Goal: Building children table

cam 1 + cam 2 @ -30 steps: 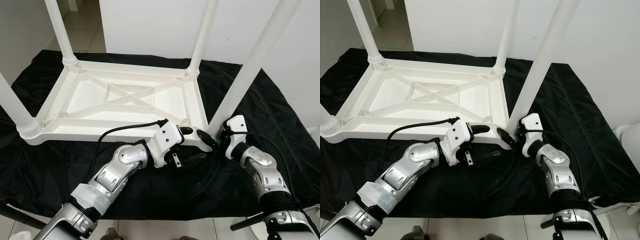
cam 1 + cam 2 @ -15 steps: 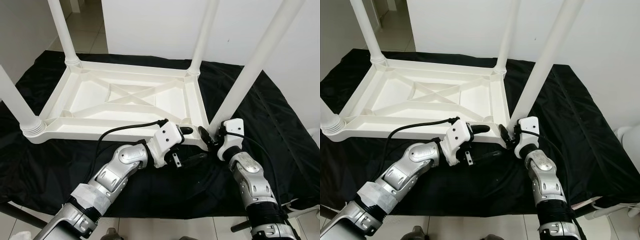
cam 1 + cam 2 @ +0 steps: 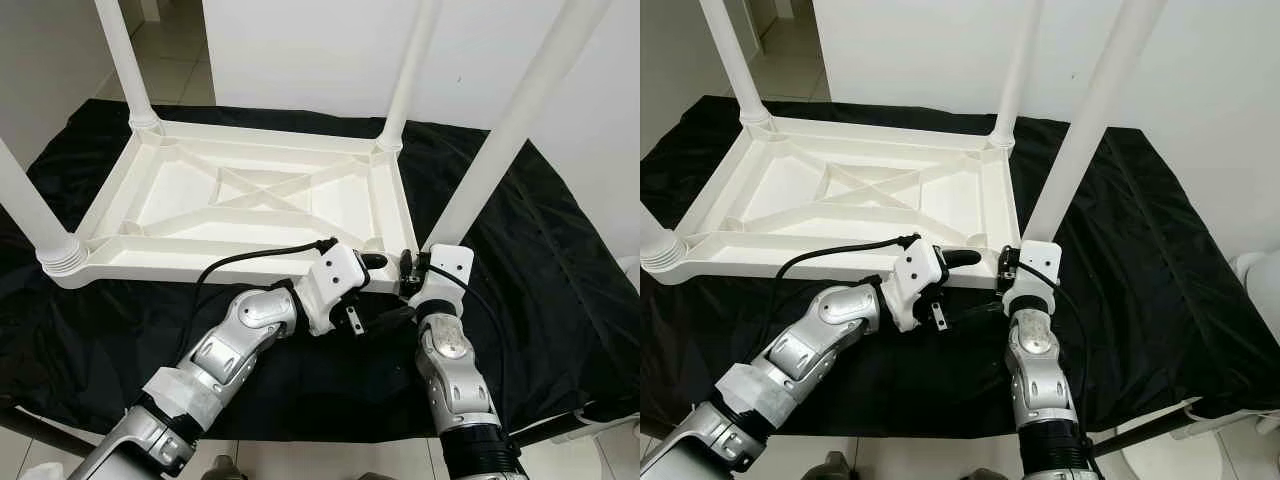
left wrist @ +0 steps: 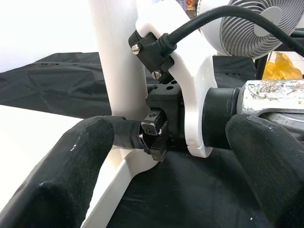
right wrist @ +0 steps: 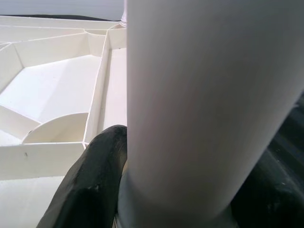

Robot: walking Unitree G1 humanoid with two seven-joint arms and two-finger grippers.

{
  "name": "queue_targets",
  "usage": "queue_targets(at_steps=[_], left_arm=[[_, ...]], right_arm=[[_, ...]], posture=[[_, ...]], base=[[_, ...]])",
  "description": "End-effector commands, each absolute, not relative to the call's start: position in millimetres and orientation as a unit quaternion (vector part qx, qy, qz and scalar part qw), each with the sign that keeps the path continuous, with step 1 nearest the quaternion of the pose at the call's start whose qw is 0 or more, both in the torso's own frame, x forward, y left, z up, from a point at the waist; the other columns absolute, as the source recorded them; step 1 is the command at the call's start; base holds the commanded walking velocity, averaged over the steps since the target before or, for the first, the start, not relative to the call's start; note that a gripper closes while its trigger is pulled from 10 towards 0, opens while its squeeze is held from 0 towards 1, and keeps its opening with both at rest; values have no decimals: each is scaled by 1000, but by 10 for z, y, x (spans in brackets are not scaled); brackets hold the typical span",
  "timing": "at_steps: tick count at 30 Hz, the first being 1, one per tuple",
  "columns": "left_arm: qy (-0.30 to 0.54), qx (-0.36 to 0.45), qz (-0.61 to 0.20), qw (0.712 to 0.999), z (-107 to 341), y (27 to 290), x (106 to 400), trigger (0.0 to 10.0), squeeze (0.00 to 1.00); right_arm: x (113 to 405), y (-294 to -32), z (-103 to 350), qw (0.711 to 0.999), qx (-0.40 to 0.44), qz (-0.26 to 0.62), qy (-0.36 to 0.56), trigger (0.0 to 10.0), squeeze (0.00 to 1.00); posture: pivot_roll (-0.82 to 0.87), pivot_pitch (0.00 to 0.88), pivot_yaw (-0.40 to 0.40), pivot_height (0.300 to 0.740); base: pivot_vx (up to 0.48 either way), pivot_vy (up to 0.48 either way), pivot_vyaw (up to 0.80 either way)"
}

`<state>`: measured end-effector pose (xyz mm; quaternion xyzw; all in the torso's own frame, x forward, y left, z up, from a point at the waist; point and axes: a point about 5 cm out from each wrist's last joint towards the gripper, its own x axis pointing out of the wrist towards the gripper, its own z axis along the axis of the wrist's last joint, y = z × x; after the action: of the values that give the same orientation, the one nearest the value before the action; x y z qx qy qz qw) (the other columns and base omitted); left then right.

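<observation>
A white plastic children's table lies upside down on a black cloth, its legs pointing up. At the base of the near right leg sits my right gripper, its black fingers pressed round the leg, one on each side. My left gripper stands open just left of that corner. Its upper finger rests at the table's rim and its lower one lies over the cloth. In the left wrist view the right gripper's wrist is between the left fingers.
The black cloth covers the worktop under the table. Three more legs stand at the near left, far left and far right. A white wall rises behind. A fan and a yellow bag stand off to the side.
My right arm has swung left, turning its gripper about the base of the near right leg, and its fingers still close round it. The left gripper has stayed where it was.
</observation>
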<state>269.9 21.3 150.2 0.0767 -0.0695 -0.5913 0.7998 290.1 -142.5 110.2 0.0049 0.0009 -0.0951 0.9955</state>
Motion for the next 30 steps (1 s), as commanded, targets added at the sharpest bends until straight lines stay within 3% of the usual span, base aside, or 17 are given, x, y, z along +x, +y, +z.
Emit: queue_targets(at_steps=[1, 2, 3, 10, 11, 12, 13, 18, 21, 30], left_arm=[[-68, 85, -647, 755, 1509, 173, 2621, 10000, 0], [-68, 86, -648, 754, 1506, 173, 2619, 10000, 0], [-69, 88, -648, 754, 1509, 179, 2627, 10000, 0], [-70, 90, -646, 755, 1515, 192, 2632, 10000, 0], [-70, 90, -646, 755, 1514, 197, 2627, 10000, 0], [-70, 90, -646, 755, 1514, 197, 2627, 10000, 0], [-69, 90, -645, 755, 1513, 200, 2624, 10000, 0], [-69, 90, -645, 755, 1514, 202, 2624, 10000, 0], [-70, 91, -647, 754, 1524, 205, 2625, 10000, 0], [-72, 90, -649, 752, 1539, 186, 2624, 10000, 0]], right_arm=[[2843, -1402, 991, 992, 17, -118, 32, 10000, 0], [2839, -1408, 1010, 993, 17, -117, 29, 10000, 0], [2821, -1454, 1044, 994, 20, -110, 18, 10000, 1000], [2790, -1550, 1071, 998, 26, -63, 4, 10000, 1000], [2767, -1611, 1065, 999, 24, -29, 5, 10000, 510], [2767, -1611, 1065, 999, 24, -29, 5, 10000, 510], [2744, -1663, 1058, 1000, 22, 9, 7, 10000, 0], [2724, -1725, 1054, 999, 10, 44, 8, 10000, 0], [2761, -1927, 1117, 982, -51, 179, 14, 10000, 0], [2929, -1959, 1231, 965, -78, 250, 10, 10000, 0]], posture=[[33, 0, -48, 740], [35, 0, -50, 740], [39, 0, -52, 740], [43, 0, -54, 740], [45, 0, -54, 740], [45, 0, -54, 740], [46, 0, -53, 740], [44, 0, -52, 740], [37, 0, -40, 740], [45, 0, -39, 740]], base=[[0, 0, 0], [0, 0, 0], [0, 0, 0], [0, 0, 0], [0, 0, 0], [0, 0, 0], [0, 0, 0], [0, 0, 0], [0, 0, 0], [0, 0, 0]])
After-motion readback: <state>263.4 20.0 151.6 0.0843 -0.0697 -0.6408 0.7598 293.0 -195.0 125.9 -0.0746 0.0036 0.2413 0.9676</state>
